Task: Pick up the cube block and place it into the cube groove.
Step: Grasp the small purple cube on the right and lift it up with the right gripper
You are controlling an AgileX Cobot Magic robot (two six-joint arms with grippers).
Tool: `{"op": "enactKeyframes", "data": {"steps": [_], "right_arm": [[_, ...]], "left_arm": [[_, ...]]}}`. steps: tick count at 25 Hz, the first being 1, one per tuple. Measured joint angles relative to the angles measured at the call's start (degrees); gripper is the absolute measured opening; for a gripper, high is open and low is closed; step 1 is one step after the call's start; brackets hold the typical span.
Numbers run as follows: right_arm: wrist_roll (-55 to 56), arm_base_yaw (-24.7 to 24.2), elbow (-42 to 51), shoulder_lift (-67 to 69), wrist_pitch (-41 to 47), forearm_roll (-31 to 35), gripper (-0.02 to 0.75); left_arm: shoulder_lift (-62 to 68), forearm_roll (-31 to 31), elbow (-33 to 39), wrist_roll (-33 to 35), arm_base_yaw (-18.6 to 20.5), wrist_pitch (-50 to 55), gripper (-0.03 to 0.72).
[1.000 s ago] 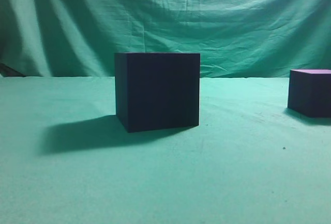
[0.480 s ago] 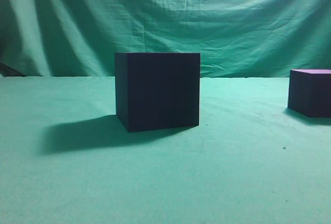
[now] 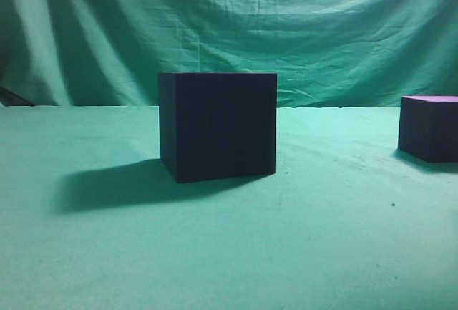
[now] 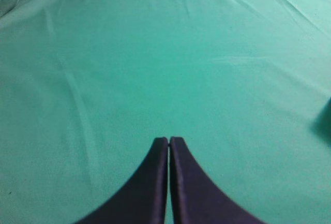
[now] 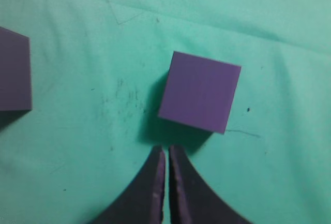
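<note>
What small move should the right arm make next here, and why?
Probably open the right gripper before descending. Its jaws are pressed together, hovering above the green cloth just short of the purple cube block, which lies untouched, apart from the dark cube groove box. Shut jaws cannot straddle the block. The left gripper, also shut, has only cloth below it.

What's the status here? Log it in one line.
cube block: on cloth, ungrasped | right end effector: shut, above it | left end effector: shut
</note>
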Motion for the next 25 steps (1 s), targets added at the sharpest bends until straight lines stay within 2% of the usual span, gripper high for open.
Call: {"op": "enactKeyframes", "data": {"steps": [3,9,10,17,19,23,25], "right_arm": [[5.3,4.2,-3.6,2.7,0.9,-7.9,0.000],[7.0,5.2,-5.5,5.8,0.1,-12.1,0.000],[6.5,5.2,-5.5,6.2,0.1,-12.3,0.048],[9.2,5.2,-5.5,10.5,-0.1,-12.3,0.569],[10.6,5.2,-5.5,12.0,-0.6,-12.3,0.645],[12.4,5.2,-5.5,15.0,-2.5,-12.3,0.633],[12.6,5.2,-5.5,16.6,-3.4,-12.3,0.557]], "left_arm": [[0.0,0.0,0.0,0.0,0.0,0.0,0.000],[0.0,0.0,0.0,0.0,0.0,0.0,0.000],[0.0,0.0,0.0,0.0,0.0,0.0,0.000],[0.0,0.0,0.0,0.0,0.0,0.0,0.000],[0.0,0.0,0.0,0.0,0.0,0.0,0.000],[0.0,0.0,0.0,0.0,0.0,0.0,0.000],[0.0,0.0,0.0,0.0,0.0,0.0,0.000]]}}
